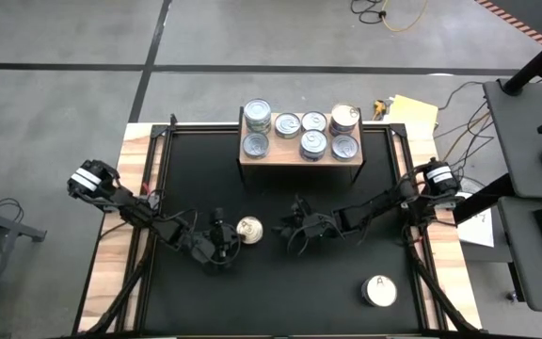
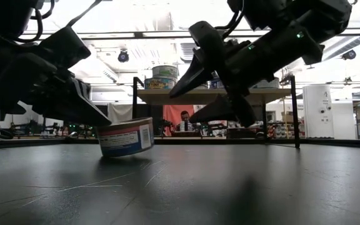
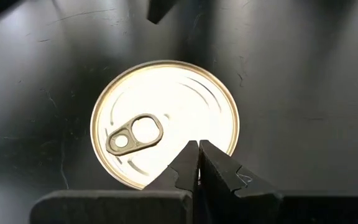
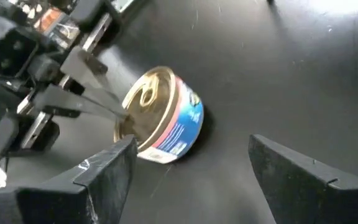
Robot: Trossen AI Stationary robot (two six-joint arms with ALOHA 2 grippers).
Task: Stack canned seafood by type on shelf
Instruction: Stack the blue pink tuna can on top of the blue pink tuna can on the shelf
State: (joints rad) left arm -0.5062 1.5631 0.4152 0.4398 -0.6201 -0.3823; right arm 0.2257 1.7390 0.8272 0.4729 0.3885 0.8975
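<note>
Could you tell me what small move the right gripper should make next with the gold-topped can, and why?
Probably ease the right gripper forward so its open jaws straddle the gold-topped can. It hangs beside the can with nothing between its fingers, while the shut left gripper rests at the can's rim, and the shelf still awaits it.

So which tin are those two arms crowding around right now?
Look at the black tabletop, in front of the wooden shelf. Between the two grippers sits one gold-topped tin, tilted, with a blue and pink label. The left gripper, shut, touches its lid; the other loose tin is white-topped.
</note>
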